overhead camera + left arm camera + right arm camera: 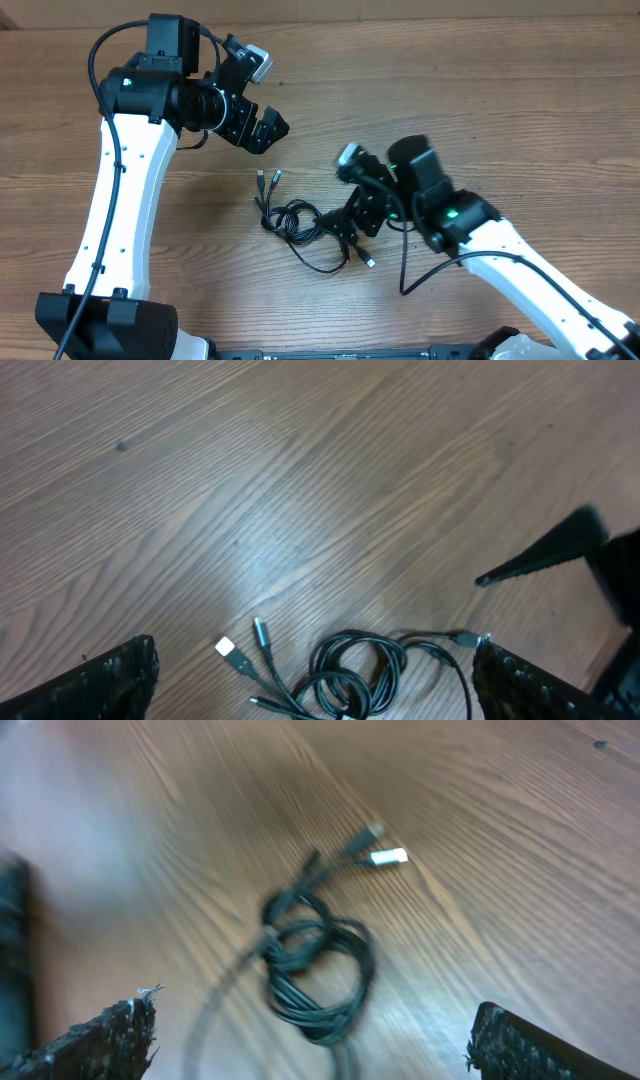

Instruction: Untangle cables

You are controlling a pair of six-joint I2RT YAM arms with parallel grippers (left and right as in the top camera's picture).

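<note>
The cables (296, 221) lie in a tangled black coil on the wooden table, with plug ends fanning out at the upper left (266, 179) and one at the lower right (368, 262). My left gripper (265, 134) hangs open above and behind the coil, apart from it. In the left wrist view the cables (352, 670) lie between and beyond its wide-spread fingers (112, 682). My right gripper (352, 228) is open at the right edge of the coil. The blurred right wrist view shows the cables (316, 962) ahead of its gripper (320, 1045), with nothing held.
The wooden table (480, 90) stretches bare around the tangle. The right arm's own thicker black wire (408, 270) loops down beside the coil. Part of the right arm (560, 550) shows at the right of the left wrist view.
</note>
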